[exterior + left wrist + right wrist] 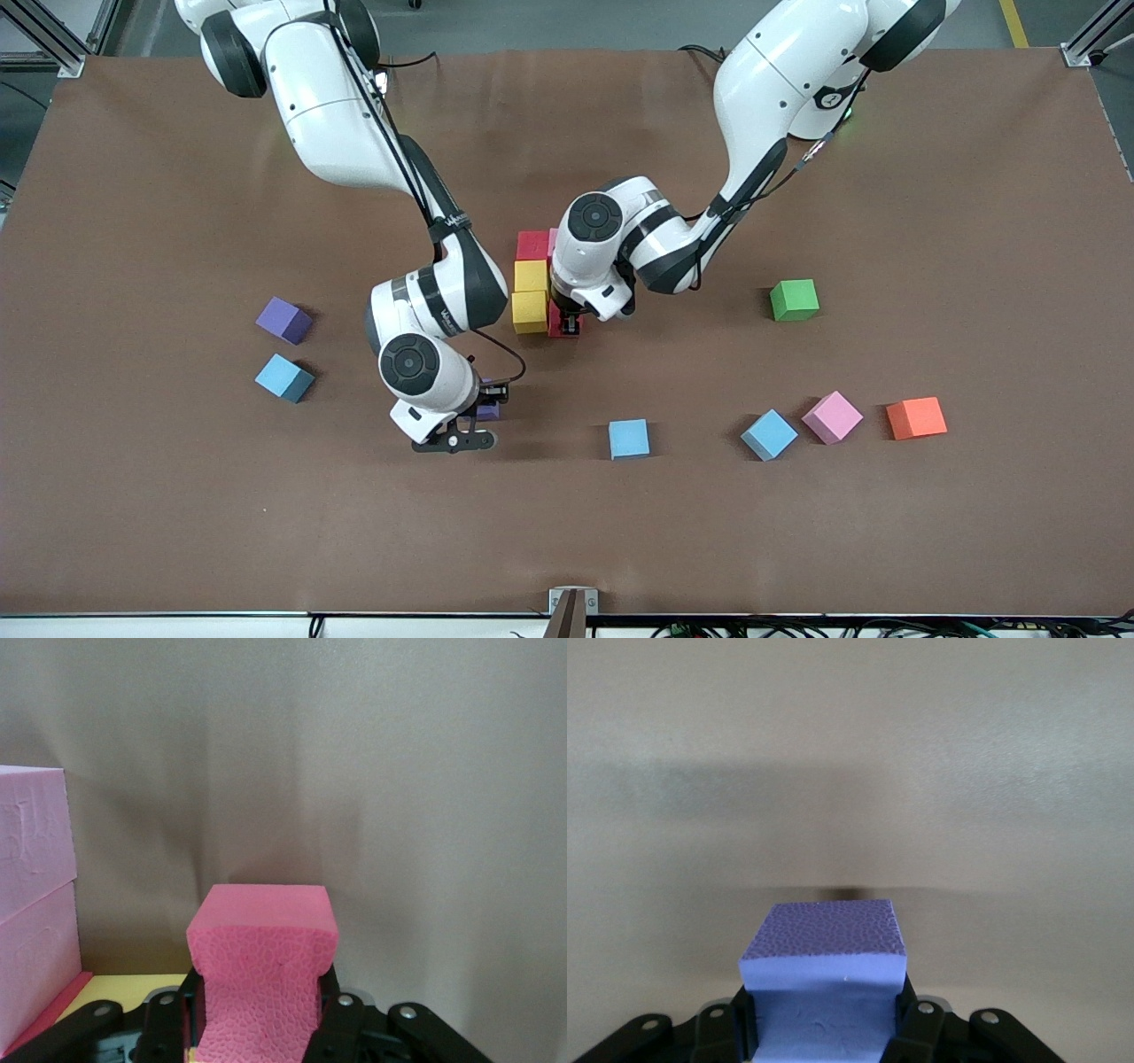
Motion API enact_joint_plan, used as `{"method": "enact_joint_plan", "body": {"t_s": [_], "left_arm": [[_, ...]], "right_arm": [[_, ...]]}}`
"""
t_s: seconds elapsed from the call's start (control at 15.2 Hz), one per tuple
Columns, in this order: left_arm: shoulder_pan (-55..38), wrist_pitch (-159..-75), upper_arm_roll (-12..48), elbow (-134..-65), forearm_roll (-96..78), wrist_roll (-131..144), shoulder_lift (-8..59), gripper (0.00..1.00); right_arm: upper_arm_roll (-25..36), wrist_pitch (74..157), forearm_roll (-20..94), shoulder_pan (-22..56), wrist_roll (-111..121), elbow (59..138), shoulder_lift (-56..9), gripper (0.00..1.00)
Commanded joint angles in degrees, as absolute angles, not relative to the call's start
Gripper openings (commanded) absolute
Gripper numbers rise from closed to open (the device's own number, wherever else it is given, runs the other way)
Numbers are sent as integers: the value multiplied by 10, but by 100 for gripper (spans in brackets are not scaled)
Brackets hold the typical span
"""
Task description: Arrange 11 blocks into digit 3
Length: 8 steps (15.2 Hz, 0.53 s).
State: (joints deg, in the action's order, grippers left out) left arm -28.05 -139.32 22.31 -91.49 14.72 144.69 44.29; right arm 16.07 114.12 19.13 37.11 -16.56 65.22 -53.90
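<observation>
A partly built figure stands mid-table: a red block [532,245], two yellow blocks [531,276] in a column, and pink blocks [31,904] beside them, mostly hidden under the left arm in the front view. My left gripper [567,326] [262,1014] is shut on a red block [262,957], low and right beside the yellow block [530,312]. My right gripper [485,410] [824,1023] is shut on a purple block [824,948] over bare table. Loose blocks: purple [283,320], light blue [284,377], light blue [628,439], light blue [769,434], pink [832,416].
A green cube [794,299] and an orange cube [916,417] sit toward the left arm's end of the table. The brown table [974,177] stretches wide around the blocks. Both arms reach in close to each other near the figure.
</observation>
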Motion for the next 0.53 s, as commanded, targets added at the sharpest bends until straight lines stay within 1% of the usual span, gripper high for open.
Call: {"method": "enact_joint_plan", "body": {"t_s": [0.0,0.46], "left_arm": [[-287,-1397,218,-901,155,1459,452,6],[-283,-1387,218,-902,156,1458,445,6]], "right_arm": [[156,1147,193,363,-167,659,-534,22],[156,1147,193,360,-166,659,-535,22]]}}
